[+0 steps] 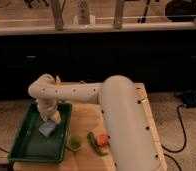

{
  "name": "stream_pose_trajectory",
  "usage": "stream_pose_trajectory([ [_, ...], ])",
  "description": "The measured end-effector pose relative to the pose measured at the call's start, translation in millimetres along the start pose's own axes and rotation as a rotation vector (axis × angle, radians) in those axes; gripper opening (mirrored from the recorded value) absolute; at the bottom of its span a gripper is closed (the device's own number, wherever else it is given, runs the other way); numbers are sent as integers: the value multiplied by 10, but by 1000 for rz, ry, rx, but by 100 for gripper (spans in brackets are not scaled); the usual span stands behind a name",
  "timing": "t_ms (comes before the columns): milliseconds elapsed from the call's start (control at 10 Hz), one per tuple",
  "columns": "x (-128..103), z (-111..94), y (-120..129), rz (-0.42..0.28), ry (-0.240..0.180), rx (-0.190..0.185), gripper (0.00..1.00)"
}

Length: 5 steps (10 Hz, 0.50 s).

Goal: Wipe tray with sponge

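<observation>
gripper over sponge in tray: position during the wiping stroke

the white arm (121,120) is the largest item in the room. it rises from the near right, crosses the wooden table (83,117) and bends at an elbow above the far left corner, then drops its wrist straight down.

the tray (26,145) lies on the left part of the table, dark green with a raised rim. its floor is bare except for the sponge.

the gripper (51,119) hangs at the end of the wrist, inside the tray's far right part, close to the right rim. how wide it stands, and whether it has hold of anything, cannot be told from here.

the sponge (47,129) lies flat on the tray floor, directly below the gripper on its near side, touching it. its long axis cannot be made out.

a small green cup (74,143), a green vegetable and an orange item (98,141) sit on the table just right of the tray.

judgement: most of the bare tray floor lies nearer and to the left of the sponge, so the next wiping stroke should run that way, away from the right rim.
</observation>
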Motion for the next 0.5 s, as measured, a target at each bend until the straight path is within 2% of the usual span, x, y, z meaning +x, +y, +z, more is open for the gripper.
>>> stream_pose_trajectory([
  [200, -40, 48, -351, -44, 0, -8, 2],
  [300, -109, 76, -440, -67, -3, -14, 2],
  [500, -426, 163, -536, -134, -19, -32, 2],
])
